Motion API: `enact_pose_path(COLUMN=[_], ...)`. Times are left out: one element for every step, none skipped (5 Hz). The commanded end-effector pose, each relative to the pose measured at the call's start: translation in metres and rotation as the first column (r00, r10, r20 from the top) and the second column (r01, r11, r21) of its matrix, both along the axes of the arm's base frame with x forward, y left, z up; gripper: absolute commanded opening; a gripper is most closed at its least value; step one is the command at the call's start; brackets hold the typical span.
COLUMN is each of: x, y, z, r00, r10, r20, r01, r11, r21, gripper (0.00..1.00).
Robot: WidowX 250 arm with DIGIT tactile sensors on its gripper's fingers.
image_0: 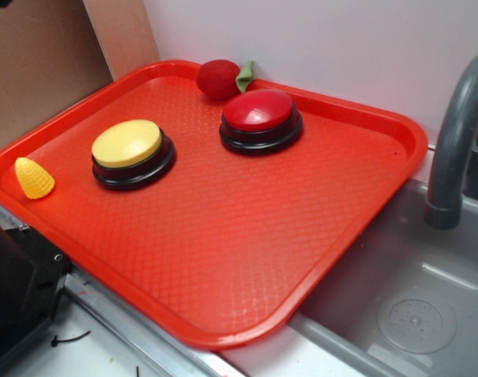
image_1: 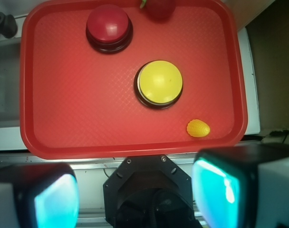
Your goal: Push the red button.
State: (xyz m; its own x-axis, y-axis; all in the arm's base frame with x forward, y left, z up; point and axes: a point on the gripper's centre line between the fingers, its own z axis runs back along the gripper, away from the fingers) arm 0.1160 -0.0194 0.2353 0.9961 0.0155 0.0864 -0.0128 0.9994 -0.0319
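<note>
- Gripper (image_1: pixel 135 192): seen only in the wrist view, its 2 fingers (image_1: pixel 49 199) spread wide apart and holding nothing; it hangs high above the near edge of the tray, apparently a start pose that takes in every object before the reach.
- Red tray (image_0: pixel 223 259): lies flat beside the sink (image_0: pixel 396 298) and carries all 4 objects, the two buttons well apart from one another, so the press can likely come straight down.
- Red button (image_0: pixel 259 111): glossy red dome on a wider black base, upright, near the tray's far edge, just beside the fuzzy red ball (image_0: pixel 218 78); whether they touch is unclear.
- Yellow button (image_0: pixel 127 144): same build, nearer the gripper; a distractor.
- Yellow corn piece (image_0: pixel 34 178): small, at the tray's rim.
</note>
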Motion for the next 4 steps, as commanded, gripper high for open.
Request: enact_pose_path(x=[0.0, 0.05, 0.099, 0.099], y=[0.0, -0.001, 0.0, 0.0], z=[0.0, -0.025, -0.043, -0.043], r00=[1.0, 0.998, 0.995, 0.995], r10=[0.0, 0.042, 0.099, 0.099], r20=[0.0, 0.041, -0.012, -0.012], r01=[0.0, -0.043, -0.1, -0.1], r11=[1.0, 0.999, 0.995, 0.995], r21=[0.0, 0.024, -0.007, -0.007], gripper=[1.0, 1.0, 1.0, 1.0])
